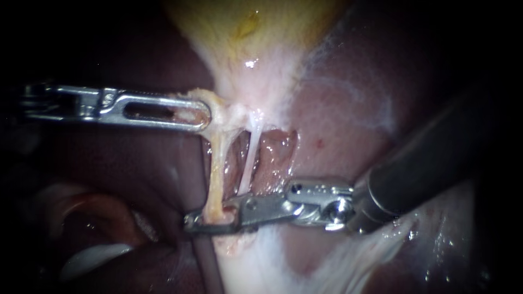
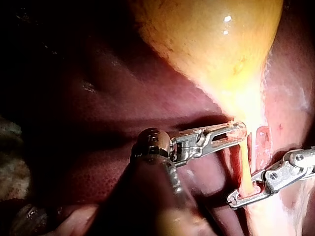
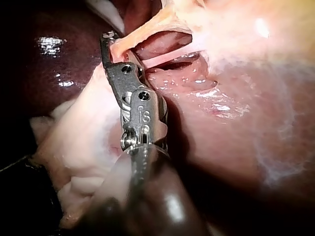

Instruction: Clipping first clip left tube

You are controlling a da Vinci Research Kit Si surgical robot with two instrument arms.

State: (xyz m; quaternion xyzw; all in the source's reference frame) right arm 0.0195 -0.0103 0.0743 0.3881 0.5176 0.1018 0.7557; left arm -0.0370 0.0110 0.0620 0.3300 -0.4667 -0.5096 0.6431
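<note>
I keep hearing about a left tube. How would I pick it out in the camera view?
Find the yellow gallbladder at the top; below its narrow end two pale strands hang over the dark red liver. The left tube is the one running down to the tip of the right instrument. It is thick and yellowish, while the right tube beside it is thin and white.

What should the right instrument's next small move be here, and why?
Probably close the right instrument on the left tube to set the clip. Its end effector stands open astride the tube's lower part, with only that tube showing between, and the left instrument grips the tube's upper end, holding it taut and exposed.
</note>
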